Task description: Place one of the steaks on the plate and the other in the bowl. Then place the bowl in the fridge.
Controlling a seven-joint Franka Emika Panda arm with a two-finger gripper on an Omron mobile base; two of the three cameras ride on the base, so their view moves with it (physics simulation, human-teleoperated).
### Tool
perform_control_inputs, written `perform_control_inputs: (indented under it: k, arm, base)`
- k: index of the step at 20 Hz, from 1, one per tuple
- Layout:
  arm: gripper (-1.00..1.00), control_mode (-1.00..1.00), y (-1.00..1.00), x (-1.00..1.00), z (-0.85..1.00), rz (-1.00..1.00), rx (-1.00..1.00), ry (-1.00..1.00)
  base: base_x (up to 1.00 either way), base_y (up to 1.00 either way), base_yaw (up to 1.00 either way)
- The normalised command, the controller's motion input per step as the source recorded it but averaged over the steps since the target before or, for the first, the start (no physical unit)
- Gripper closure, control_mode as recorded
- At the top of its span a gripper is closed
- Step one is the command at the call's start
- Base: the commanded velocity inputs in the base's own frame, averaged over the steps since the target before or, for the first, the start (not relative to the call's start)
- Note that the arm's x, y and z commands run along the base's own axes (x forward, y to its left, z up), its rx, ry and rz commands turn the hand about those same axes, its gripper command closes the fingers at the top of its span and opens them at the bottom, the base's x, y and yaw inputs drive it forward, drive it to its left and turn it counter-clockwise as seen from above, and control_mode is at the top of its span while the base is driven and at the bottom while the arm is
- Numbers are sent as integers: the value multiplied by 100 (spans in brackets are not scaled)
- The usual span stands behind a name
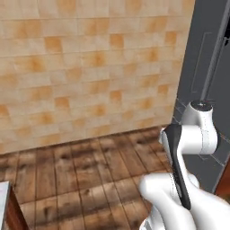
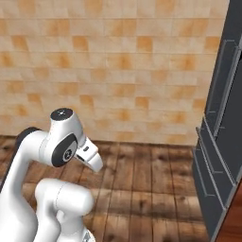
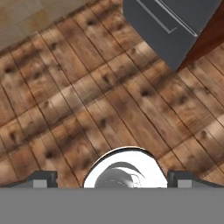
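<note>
The tall grey fridge (image 1: 204,67) stands at the right with its door shut and its long vertical handle (image 1: 216,54) facing me. The right base view has the fridge (image 2: 227,118) at its right edge, and in the hand view the fridge's lower corner (image 3: 170,22) is at the top right. My gripper (image 3: 113,179) points down at the wooden floor, well short of the fridge. Its fingertips (image 3: 43,178) are spread wide apart with nothing between them. The steaks, the blue plate and the red bowl are out of view.
A beige tiled wall (image 1: 90,67) closes off the space ahead, above a wooden plank floor (image 1: 90,179). A counter corner (image 1: 6,206) juts in at the lower left. Brown wood (image 3: 210,35) borders the fridge on its near side.
</note>
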Motion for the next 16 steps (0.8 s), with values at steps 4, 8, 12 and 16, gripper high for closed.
perform_control_inputs:
  k: [4,8,12,16]
  arm:
    - [-100,100,0,0,0,0,0,0]
    - [-100,100,0,0,0,0,0,0]
    - [-100,100,0,0,0,0,0,0]
    - [-100,100,0,0,0,0,0,0]
  base:
    - [100,18,-12]
    - [100,27,-24]
    - [100,36,-30]
    - [100,37,-38]
